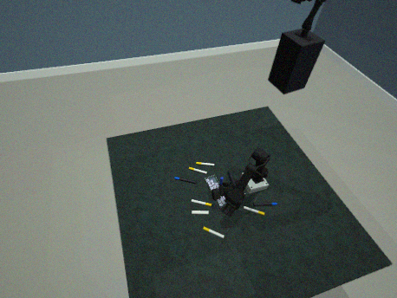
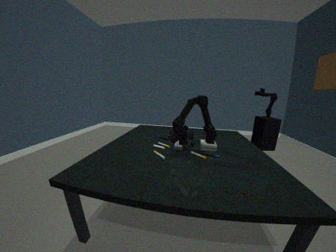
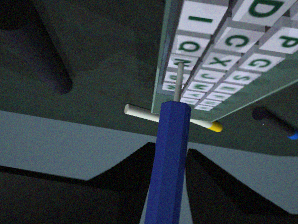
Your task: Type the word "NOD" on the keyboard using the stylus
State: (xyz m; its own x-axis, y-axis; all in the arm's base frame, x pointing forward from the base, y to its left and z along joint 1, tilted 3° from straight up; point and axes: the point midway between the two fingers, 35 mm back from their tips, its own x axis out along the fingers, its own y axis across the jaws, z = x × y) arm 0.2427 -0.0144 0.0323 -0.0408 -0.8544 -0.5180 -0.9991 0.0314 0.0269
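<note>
My gripper (image 3: 170, 153) is shut on the blue stylus (image 3: 172, 135), which points forward in the wrist view. The stylus's thin grey tip (image 3: 179, 82) ends over the N key (image 3: 185, 56), at that key's near edge; whether it touches or presses the key cannot be told. The keyboard (image 1: 211, 182) (image 2: 178, 147) (image 3: 205, 10) has white keys with green letters, and the keys I, Q and N run in one row toward the stylus. The D key (image 3: 276, 7) is at the top right of the wrist view. The O key is not clearly readable. In the top and exterior views the arm hides part of the keyboard.
White sticks with yellow ends (image 1: 213, 232) (image 2: 159, 154) (image 3: 215, 127) lie around the keyboard. Dark sticks with blue ends (image 1: 185, 179) (image 2: 217, 156) also lie on the desk. A plain white stick (image 1: 199, 212) lies left of the arm. The pale arm base (image 1: 258, 186) (image 2: 209, 146) stands beside the keyboard.
</note>
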